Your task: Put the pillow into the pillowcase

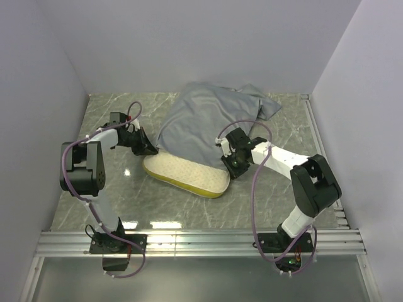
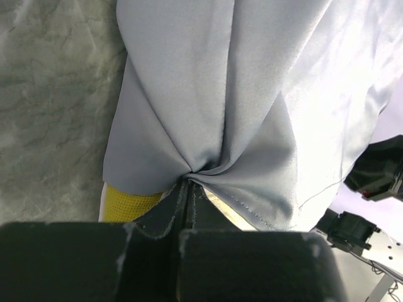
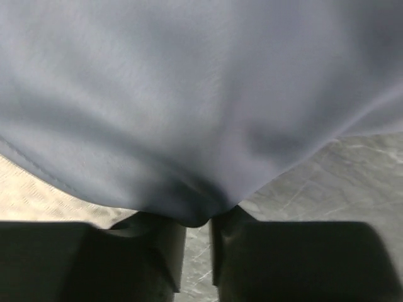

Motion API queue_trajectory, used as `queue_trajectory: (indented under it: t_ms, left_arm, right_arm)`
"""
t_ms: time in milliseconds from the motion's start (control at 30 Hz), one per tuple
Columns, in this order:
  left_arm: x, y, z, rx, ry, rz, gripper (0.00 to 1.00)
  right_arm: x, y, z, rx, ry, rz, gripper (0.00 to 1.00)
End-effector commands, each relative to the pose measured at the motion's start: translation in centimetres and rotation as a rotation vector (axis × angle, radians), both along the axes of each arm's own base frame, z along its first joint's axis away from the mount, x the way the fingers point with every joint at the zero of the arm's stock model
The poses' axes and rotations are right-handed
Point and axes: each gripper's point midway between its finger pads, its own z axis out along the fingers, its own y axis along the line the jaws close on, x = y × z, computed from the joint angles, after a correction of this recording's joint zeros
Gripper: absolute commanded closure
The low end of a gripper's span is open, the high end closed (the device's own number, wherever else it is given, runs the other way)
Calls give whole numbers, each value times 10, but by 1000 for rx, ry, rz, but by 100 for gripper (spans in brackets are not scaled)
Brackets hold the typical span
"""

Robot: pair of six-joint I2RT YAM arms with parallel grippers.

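Top external view: the pillow [image 1: 189, 177] lies mid-tabletop [image 1: 113, 116], its far part inside the pillowcase [image 1: 201, 123], left jaws and right jaws each clamped on the case's open hem at opposite sides, presumably to draw it over the exposed near end.

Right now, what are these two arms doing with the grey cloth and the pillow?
Both arms are working the pillow into the blue-grey pillowcase. The left pincer is shut on the case's open hem at one side, and the right pincer pinches the same hem at the other side. The far part of the pillow is inside the case. Its near edge, with the yellow-green band, sticks out toward the arm bases and lies on the marble-patterned table.
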Motion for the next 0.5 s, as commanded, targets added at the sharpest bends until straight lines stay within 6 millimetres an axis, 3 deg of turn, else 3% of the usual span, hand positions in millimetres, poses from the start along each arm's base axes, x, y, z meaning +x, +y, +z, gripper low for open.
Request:
queue_trajectory:
  t_ms: [0,67,167,267,300,333,400,467]
  left_arm:
    - [-3,3,8,-13,-27,-5,100]
    - [-2,10,7,-10,-28,9,100]
    - [-2,14,7,-13,-27,15,100]
    - [-3,12,12,-17,-44,-10,100]
    - [-4,13,19,-17,-61,-17,100]
    - [-4,10,25,-16,-90,-47,100]
    - [-12,7,41,-18,-115,-86,100]
    - [-21,-3,66,-44,-183,-169,100]
  right_arm:
    - [35,-8,16,-21,-134,-88,81]
    - [34,-21,13,-50,-129,-104,83]
    - [34,-34,15,-50,-134,-119,100]
    - [31,-26,35,38,-148,-91,100]
    - [29,-22,44,75,-158,-81,100]
    - [19,-5,68,193,-166,-7,100]
    - [5,7,97,288,-169,51,100]
    - [-20,26,143,462,-156,161,100]
